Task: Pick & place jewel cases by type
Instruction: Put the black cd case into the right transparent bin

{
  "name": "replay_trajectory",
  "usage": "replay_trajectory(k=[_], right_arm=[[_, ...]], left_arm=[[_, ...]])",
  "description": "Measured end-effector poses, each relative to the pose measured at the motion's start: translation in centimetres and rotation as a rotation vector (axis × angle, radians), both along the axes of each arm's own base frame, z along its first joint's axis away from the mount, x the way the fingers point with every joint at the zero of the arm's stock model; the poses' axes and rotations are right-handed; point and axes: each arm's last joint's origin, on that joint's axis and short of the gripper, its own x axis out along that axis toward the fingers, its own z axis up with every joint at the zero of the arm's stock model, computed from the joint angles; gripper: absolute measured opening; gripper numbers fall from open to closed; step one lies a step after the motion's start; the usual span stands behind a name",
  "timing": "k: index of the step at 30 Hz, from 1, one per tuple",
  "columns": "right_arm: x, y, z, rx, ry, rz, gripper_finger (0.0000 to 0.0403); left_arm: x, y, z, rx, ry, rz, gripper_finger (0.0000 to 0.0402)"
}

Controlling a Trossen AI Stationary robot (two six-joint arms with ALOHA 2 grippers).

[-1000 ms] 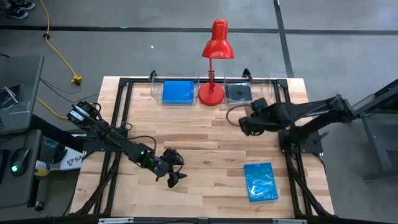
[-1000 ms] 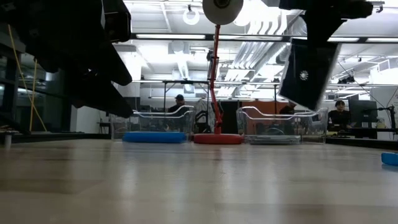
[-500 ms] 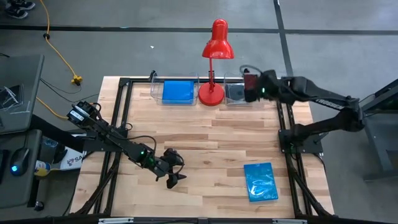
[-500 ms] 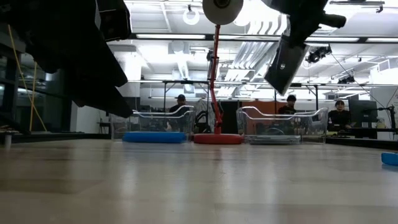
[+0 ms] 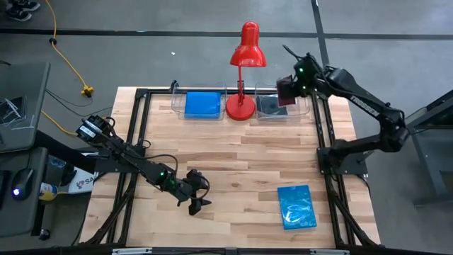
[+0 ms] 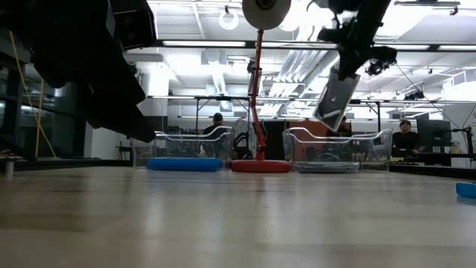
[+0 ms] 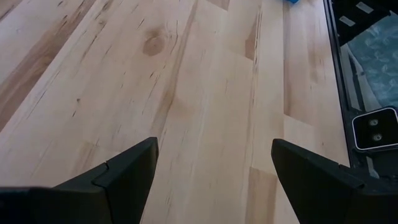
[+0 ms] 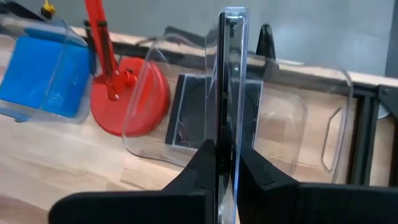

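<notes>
2 clear trays are seen at the far edge of the wooden table, one on each side of a red desk lamp: the left tray holds a blue jewel case, and the right tray holds a dark jewel case lying flat. The right gripper is held above the right tray, its fingers closed narrowly on the edge of another dark jewel case, which is carried on edge; in the low view this held case is seen tilted, hanging just over the tray's rim. A patterned blue jewel case lies flat on the table near its front right corner, well apart from both grippers. The left gripper is parked low over the front left part of the table, its fingers spread wide with only bare wood between them. On the floor left of the table a yellow cable is seen. No brand, label or legible writing can be made out on the cases, the trays or the lamp. In the low view, people are seated in the room beyond the table.
</notes>
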Motion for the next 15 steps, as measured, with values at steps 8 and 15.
replay_trajectory(k=[8,15], right_arm=[[1.2,-3.0,-2.6,0.089,0.032,0.025,0.0015],[2.6,-5.1,-5.1,0.166,0.045,0.049,0.0015]], left_arm=[[0.0,-0.1,0.0,-0.013,0.008,-0.018,0.0312],[0.0,-0.1,0.0,-0.017,0.012,-0.02,0.0312]])
